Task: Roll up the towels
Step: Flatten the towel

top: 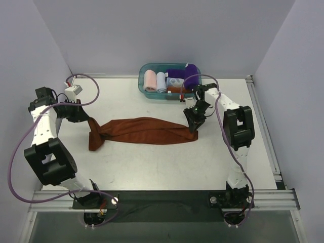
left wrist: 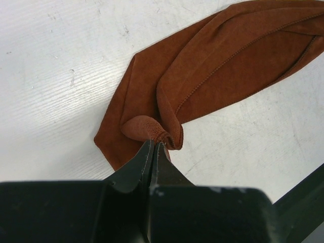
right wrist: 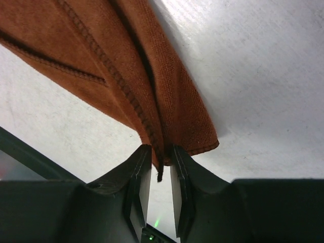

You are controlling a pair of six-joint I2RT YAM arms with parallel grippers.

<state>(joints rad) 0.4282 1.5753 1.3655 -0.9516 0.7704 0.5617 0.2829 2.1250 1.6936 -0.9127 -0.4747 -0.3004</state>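
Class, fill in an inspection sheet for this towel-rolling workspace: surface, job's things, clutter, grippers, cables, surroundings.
Surface: white table, lightly scuffed, no spills seen.
Job's things: rust-brown towel bunched lengthwise and stretched between the arms, not rolled; purple towel in the teal bin.
Clutter: pink cloth and pale blue cloth, rolled, in the bin.
Grippers: left gripper pinches one end of the rust-brown towel; right gripper is part open around the other end.
Cables: purple cables loop along both arms.
Surroundings: pale walls on three sides; metal rail at the near edge.
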